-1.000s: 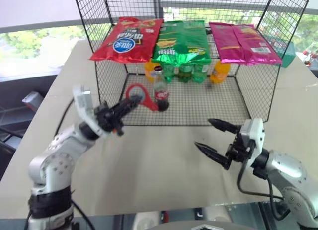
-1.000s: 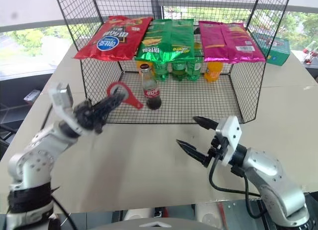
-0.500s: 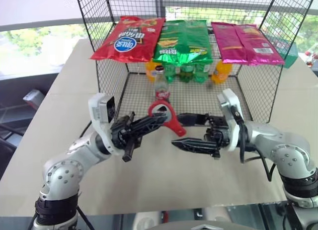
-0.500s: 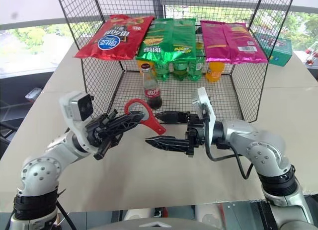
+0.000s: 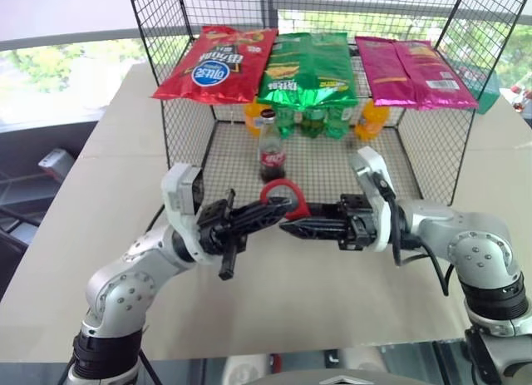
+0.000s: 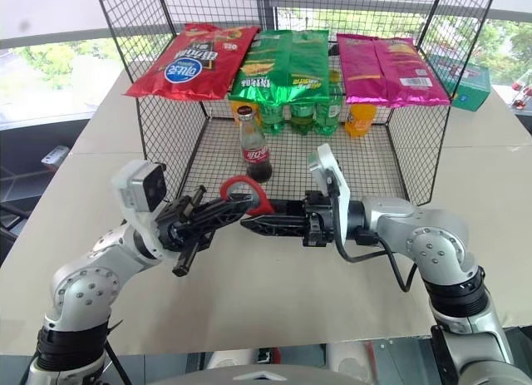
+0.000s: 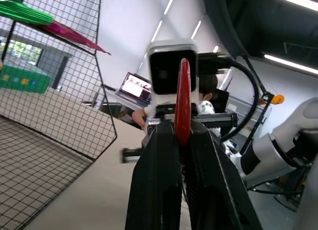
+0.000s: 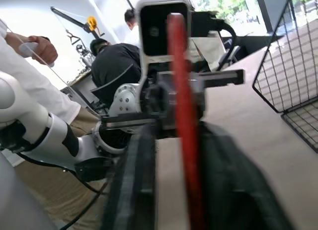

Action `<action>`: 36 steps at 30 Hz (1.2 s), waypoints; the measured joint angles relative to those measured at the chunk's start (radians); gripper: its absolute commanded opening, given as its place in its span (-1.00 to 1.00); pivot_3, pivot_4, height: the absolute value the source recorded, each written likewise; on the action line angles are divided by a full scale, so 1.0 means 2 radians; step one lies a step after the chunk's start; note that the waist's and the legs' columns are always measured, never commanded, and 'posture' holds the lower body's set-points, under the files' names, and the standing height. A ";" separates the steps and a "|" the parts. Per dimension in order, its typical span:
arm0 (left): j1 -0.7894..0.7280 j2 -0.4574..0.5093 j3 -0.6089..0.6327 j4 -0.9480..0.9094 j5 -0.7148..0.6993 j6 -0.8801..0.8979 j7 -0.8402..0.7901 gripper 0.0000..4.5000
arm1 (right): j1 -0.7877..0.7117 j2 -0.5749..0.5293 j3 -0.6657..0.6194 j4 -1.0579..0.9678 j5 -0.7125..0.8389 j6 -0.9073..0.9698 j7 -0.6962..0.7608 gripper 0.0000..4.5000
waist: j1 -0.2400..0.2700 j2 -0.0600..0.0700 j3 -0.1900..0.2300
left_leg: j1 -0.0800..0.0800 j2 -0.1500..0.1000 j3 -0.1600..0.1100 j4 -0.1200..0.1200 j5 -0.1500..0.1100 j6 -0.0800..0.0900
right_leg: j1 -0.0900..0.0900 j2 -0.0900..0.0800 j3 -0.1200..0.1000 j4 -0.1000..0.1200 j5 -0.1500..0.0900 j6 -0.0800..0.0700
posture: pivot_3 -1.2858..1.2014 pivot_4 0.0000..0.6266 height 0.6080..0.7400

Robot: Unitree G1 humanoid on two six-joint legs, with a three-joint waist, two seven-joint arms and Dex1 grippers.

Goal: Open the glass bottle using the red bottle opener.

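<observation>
Both arms have swung inward since a second ago, so the left gripper (image 5: 278, 209) and right gripper (image 5: 287, 227) now meet tip to tip above the surface (image 5: 108, 235), in front of the wire cage (image 5: 416, 160); the right one, which hung spread wide and low on the right, is closing. Left jaws are clenched on the opener (image 5: 285, 194), gripping its loop head, with the red loop standing up above the black fingers. Right jaws are still closing, and the right wrist view shows the opener edge-on between that gripper's two fingers, so they seem about to pinch it too, though from the head views the exact contact point is masked by the overlapping fingertips. Most of the opener's handle is hidden between the right jaws; in the left wrist view it appears as a thin red strip (image 7: 182, 103) seen edge-on, with the other arm's camera housing directly behind. The bottle (image 5: 272, 152) stands upright inside the cage on its mesh floor, well apart from both grippers, cap on; its lower part is in plain view against the mesh. Behind it, orange and green soda bottles (image 5: 312, 123) are largely covered by the chip bags (image 5: 303, 69) lying on the cage's shelf. People (image 8: 112, 61) in the background of the right wrist view are cut off and hard to make out.
</observation>
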 measured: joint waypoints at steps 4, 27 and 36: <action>0.001 0.000 -0.002 0.000 0.005 -0.003 -0.010 -1.00 | 0.000 -0.004 0.001 -0.003 -0.002 0.000 0.005 -0.99 | 0.000 0.000 0.000 | 0.000 0.000 0.000 0.000 0.000 0.000 | 0.000 0.000 0.000 0.000 0.000 0.000 | 0.03 -0.52 1.00; 0.058 0.020 0.042 -0.032 0.051 -0.037 0.048 0.97 | 0.101 -0.044 -0.038 -0.016 -0.033 -0.022 0.003 -1.00 | 0.001 0.000 0.000 | -0.001 0.000 0.000 0.000 0.000 0.000 | 0.000 0.000 0.000 -0.001 0.000 0.000 | 0.03 -0.52 1.00; 0.001 -0.024 -0.036 0.023 0.277 -0.097 0.189 0.97 | 0.165 -0.054 -0.084 -0.029 -0.050 -0.048 -0.023 -1.00 | 0.007 0.000 0.000 | 0.000 0.000 0.000 0.000 0.000 0.000 | 0.000 0.000 0.000 -0.001 0.000 0.000 | 0.03 -0.52 1.00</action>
